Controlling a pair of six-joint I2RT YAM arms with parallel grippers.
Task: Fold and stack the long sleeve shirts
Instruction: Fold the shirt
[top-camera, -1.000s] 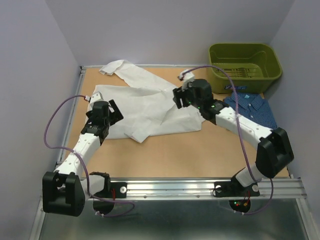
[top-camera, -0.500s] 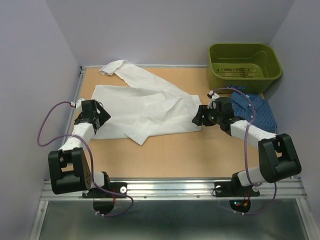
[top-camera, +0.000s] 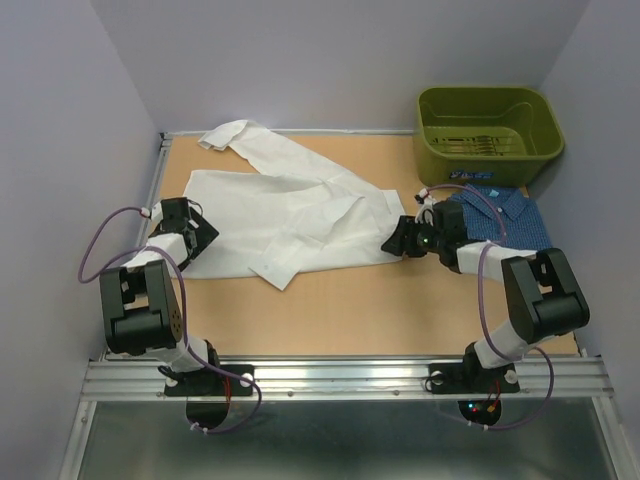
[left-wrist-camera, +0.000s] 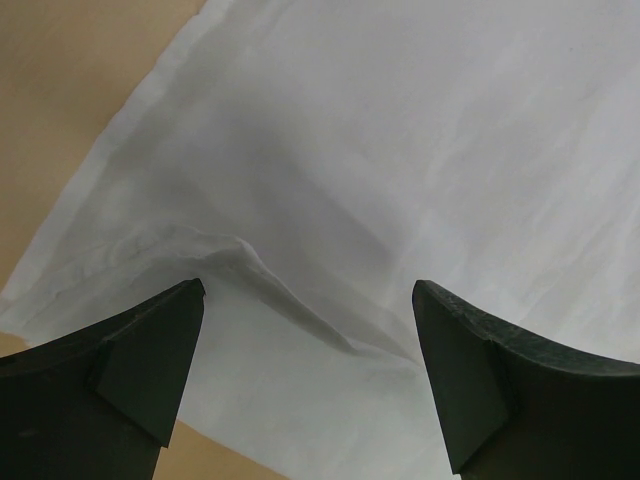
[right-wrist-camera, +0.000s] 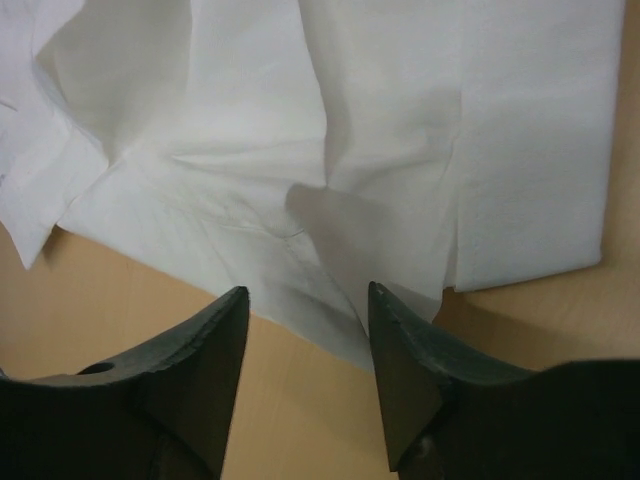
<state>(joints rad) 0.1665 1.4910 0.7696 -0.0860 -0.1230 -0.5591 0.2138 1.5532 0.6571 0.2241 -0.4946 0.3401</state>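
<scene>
Blue shirt (top-camera: 520, 220) and olive bin (top-camera: 432, 125) appear only from overhead.

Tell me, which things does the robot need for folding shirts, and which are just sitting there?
For the job:
- white shirt
- dark blue shirt

Just lying about:
- green bin

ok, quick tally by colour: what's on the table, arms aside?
white shirt: 1
dark blue shirt: 1
olive-green bin: 1
Total: 3
</scene>
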